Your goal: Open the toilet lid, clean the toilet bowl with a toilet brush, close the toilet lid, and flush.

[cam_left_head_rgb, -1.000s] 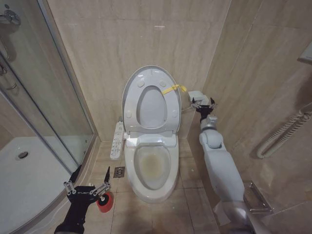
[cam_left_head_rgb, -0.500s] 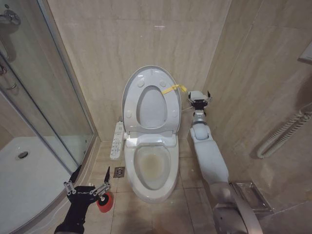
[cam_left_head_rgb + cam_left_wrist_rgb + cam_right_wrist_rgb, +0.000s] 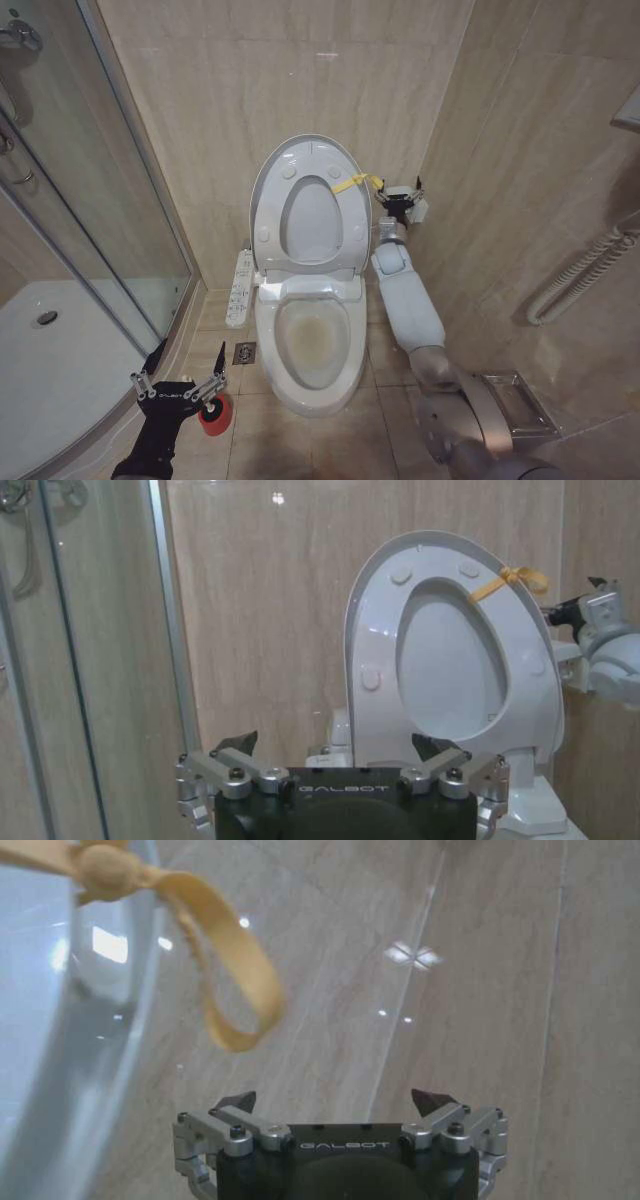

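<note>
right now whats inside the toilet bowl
The toilet bowl is open, its toilet lid raised against the wall. Inside shows a brownish stain on the white basin; no brush in it. The drain itself cannot be made out.

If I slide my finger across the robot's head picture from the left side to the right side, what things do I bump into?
Shower tray → left gripper → toilet bowl → yellow ribbon → right gripper → wall hose.

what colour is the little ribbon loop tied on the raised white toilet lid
Yellow. The ribbon loop on the glossy white oval toilet lid shows best in the right wrist view.
</note>
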Robot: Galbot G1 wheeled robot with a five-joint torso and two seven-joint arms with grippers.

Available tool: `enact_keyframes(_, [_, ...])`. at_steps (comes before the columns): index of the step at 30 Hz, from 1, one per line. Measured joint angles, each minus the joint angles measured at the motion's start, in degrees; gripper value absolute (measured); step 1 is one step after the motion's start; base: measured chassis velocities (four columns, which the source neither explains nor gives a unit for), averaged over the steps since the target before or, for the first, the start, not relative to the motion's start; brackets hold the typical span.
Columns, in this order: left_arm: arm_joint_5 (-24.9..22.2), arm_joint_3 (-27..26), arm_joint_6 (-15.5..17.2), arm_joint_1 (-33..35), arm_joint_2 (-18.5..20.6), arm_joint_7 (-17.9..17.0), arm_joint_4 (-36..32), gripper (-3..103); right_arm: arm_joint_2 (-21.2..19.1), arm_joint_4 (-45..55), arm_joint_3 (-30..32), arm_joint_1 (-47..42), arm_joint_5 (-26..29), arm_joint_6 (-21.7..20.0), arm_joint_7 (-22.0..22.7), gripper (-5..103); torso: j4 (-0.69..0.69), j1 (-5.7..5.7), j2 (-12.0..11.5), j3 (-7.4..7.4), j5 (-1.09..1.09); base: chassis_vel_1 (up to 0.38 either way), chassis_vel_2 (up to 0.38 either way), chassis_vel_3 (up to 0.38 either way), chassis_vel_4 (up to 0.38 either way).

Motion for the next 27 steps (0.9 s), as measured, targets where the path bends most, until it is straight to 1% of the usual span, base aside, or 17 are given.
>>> enact_keyframes(3, [0.0, 0.0, 0.0, 0.0, 0.0, 0.0, 0.0, 100, 0.24, -0.22, -0.57, 0.1, 0.0, 0.23, 0.09, 100, 0.0, 0.0, 0.0, 0.0, 0.0, 0.0, 0.0, 0.0, 0.0])
enact_keyframes(5, [0.0, 0.0, 0.0, 0.0, 0.0, 0.0, 0.0, 100, -1.58, 3.61, -4.0, -1.48, 3.82, 0.26, -2.34, 100, -0.03, 0.0, 0.0, 0.0, 0.0, 0.0, 0.0, 0.0, 0.0])
enact_keyframes(7, [0.0, 0.0, 0.0, 0.0, 0.0, -0.01, 0.0, 100, -2.52, 5.35, -5.29, -2.47, 5.16, 0.06, -2.95, 100, -0.05, 0.0, 0.0, 0.0, 0.0, 0.0, 0.0, 0.0, 0.0])
enact_keyframes(10, [0.0, 0.0, 0.0, 0.0, 0.0, 0.0, 0.0, 100, -6.54, 14.04, -9.49, -7.25, 14.23, -2.86, -6.91, 100, -0.07, 0.0, 0.0, -0.01, 0.01, 0.0, 0.0, 0.0, 0.0])
enact_keyframes(11, [0.0, 0.0, 0.0, 0.0, 0.0, 0.0, 0.0, 100, -6.54, 14.04, -9.49, -7.25, 14.23, -2.86, -6.91, 100, -0.07, 0.0, 0.0, -0.01, 0.01, 0.0, 0.0, 0.0, 0.0])
enact_keyframes(12, [0.0, 0.0, 0.0, 0.0, 0.0, -0.01, 0.01, 100, -7.89, 16.4, -10.42, -8.62, 16.72, -3.74, -8.55, 100, -0.09, -0.01, 0.01, -0.02, 0.0, 0.0, 0.0, 0.0, 0.0])
enact_keyframes(13, [0.0, 0.0, 0.0, 0.0, 0.0, 0.0, 0.0, 100, -9.77, 19.38, -11.84, -10.82, 19.63, -4.84, -10.52, 100, -0.07, -0.02, 0.02, -0.02, -0.02, 0.0, 0.0, 0.0, 0.0])
enact_keyframes(15, [0.0, 0.01, 0.0, 0.0, 0.0, 0.01, 0.0, 100, -11.77, 23.15, -13.12, -14.17, 23.05, -6.23, -12.32, 100, 0.03, -0.01, 0.0, 0.0, 0.06, 0.0, 0.0, 0.0, 0.0])
enact_keyframes(16, [0.0, 0.01, 0.0, 0.0, 0.0, 0.01, 0.0, 100, -11.77, 23.15, -13.12, -14.17, 23.05, -6.23, -12.32, 100, 0.03, -0.01, 0.0, 0.0, 0.06, 0.0, 0.0, 0.0, 0.0])
enact_keyframes(18, [0.0, 0.0, 0.0, 0.0, 0.0, -0.01, 0.0, 100, -14.02, 28.64, -13.15, -17.7, 26.69, -8.64, -12.89, 100, 0.05, -0.02, 0.01, -0.01, 0.0, 0.0, 0.0, 0.0, 0.0])
enact_keyframes(19, [0.0, 0.0, 0.0, 0.0, 0.0, -0.01, 0.0, 100, -14.95, 31.07, -13.08, -19.22, 28.34, -9.9, -12.97, 100, 0.05, -0.02, 0.01, -0.01, 0.0, 0.0, 0.0, 0.0, 0.0])
enact_keyframes(20, [0.0, 0.0, 0.0, 0.0, 0.0, -0.01, 0.0, 100, -14.95, 31.07, -13.08, -19.22, 28.34, -9.9, -12.97, 100, 0.05, -0.02, 0.01, -0.01, 0.0, 0.0, 0.0, 0.0, 0.0])
enact_keyframes(21, [0.0, -0.01, 0.0, 0.0, 0.0, -0.01, 0.0, 100, -16.23, 34.2, -12.89, -21.17, 30.61, -11.56, -12.97, 100, 0.06, 0.0, 0.0, 0.0, 0.03, 0.0, 0.0, 0.0, 0.0])
enact_keyframes(23, [0.0, 0.0, 0.0, 0.0, 0.0, -0.02, 0.0, 100, -18.77, 39.8, -11.85, -25.08, 33.68, -14.14, -12.66, 100, 0.0, -0.01, 0.01, -0.02, -0.01, 0.0, 0.0, 0.0, 0.0])
enact_keyframes(24, [0.0, 0.0, 0.0, 0.0, 0.0, -0.02, 0.0, 100, -18.77, 39.8, -11.85, -25.08, 33.68, -14.14, -12.66, 100, 0.0, -0.01, 0.01, -0.02, -0.01, 0.0, 0.0, 0.0, 0.0])
enact_keyframes(26, [0.0, -0.01, 0.0, 0.0, 0.0, -0.01, 0.0, 100, -21.42, 44.85, -9.45, -30.11, 35.28, -15.93, -12.32, 100, -0.02, -0.01, 0.01, -0.01, 0.05, 0.0, 0.0, 0.0, 0.0])
enact_keyframes(27, [0.0, -0.01, 0.0, 0.0, 0.0, -0.01, 0.0, 100, -21.42, 44.85, -9.45, -30.11, 35.28, -15.93, -12.32, 100, -0.02, -0.01, 0.01, -0.01, 0.05, 0.0, 0.0, 0.0, 0.0])
